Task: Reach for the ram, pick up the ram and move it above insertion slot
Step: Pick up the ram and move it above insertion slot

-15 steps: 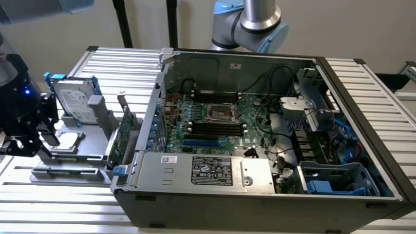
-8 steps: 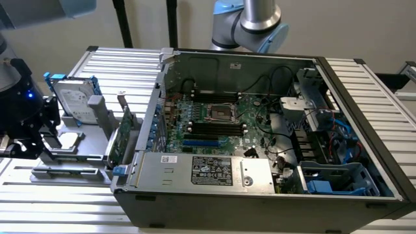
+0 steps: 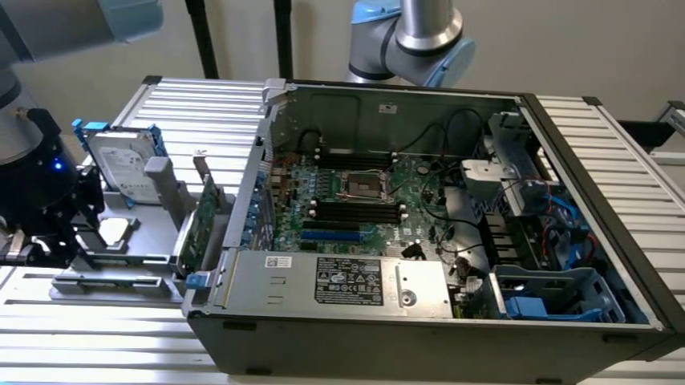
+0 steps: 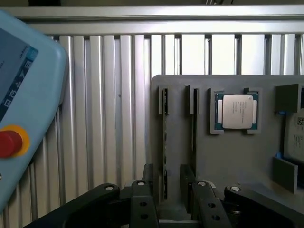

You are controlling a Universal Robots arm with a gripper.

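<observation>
Locate the ram [image 4: 165, 142] on edge in the grey fixture [image 4: 228, 161] on the worktop [image 4: 104, 118]. Confirm gripper [image 4: 168, 187] jaws apart, straddling it, not clamped. Guard against off-centre closing: risk of tilting the ram in its slot or clipping the neighbouring card [image 4: 195, 123] just beside.

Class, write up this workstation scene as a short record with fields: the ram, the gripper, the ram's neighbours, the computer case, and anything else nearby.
Ram: standing on edge in a slot of the grey holder, not yet gripped
Gripper: open, empty, lined up with the ram
Neighbours: a second upright card and a processor in the same holder
Computer case: open, motherboard exposed
Nearby: teach pendant with a red button
</observation>
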